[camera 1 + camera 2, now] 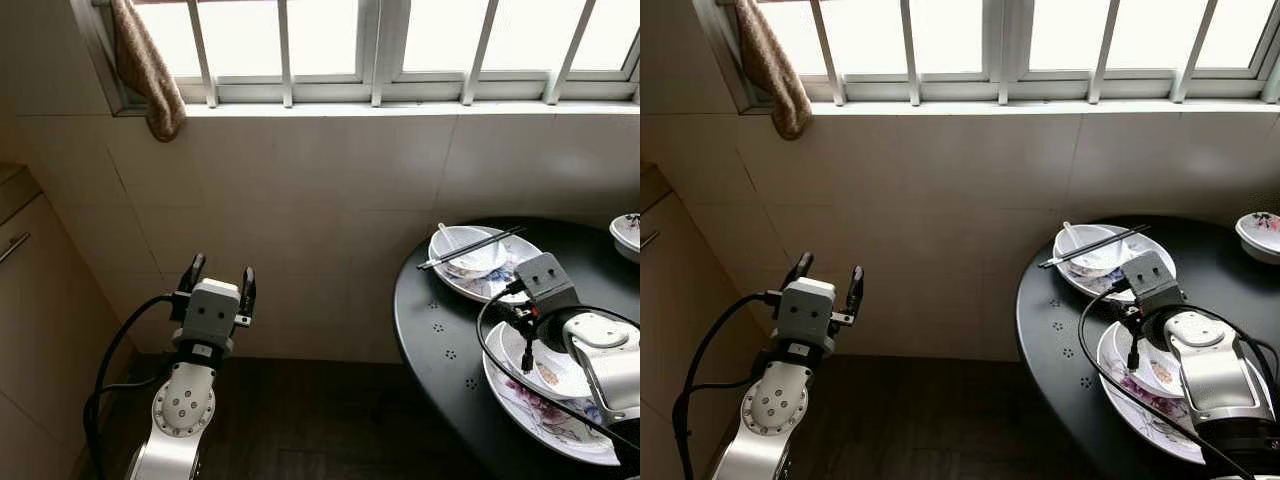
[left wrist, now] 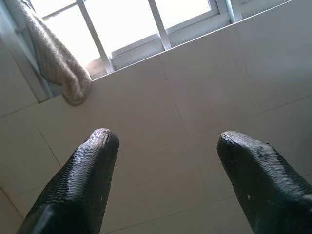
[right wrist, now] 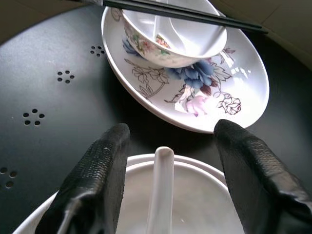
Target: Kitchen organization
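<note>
Right end effector [image 3: 165, 195] released, straddling spoon [image 3: 161, 190] in near bowl [image 3: 204, 195], frame bottom; centre fingers before clenching. Left end effector [image 1: 218, 283] released, idle.

The head's two eyes look forward and down, sharing the tiled wall [image 1: 300, 220], window [image 1: 400, 50] and black table [image 1: 1070, 340]. The left wrist camera faces that wall; the right looks closely across the table.

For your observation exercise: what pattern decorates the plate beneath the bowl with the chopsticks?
Blue and pink flowers on white, on the plate; clearest in the right wrist view.
</note>
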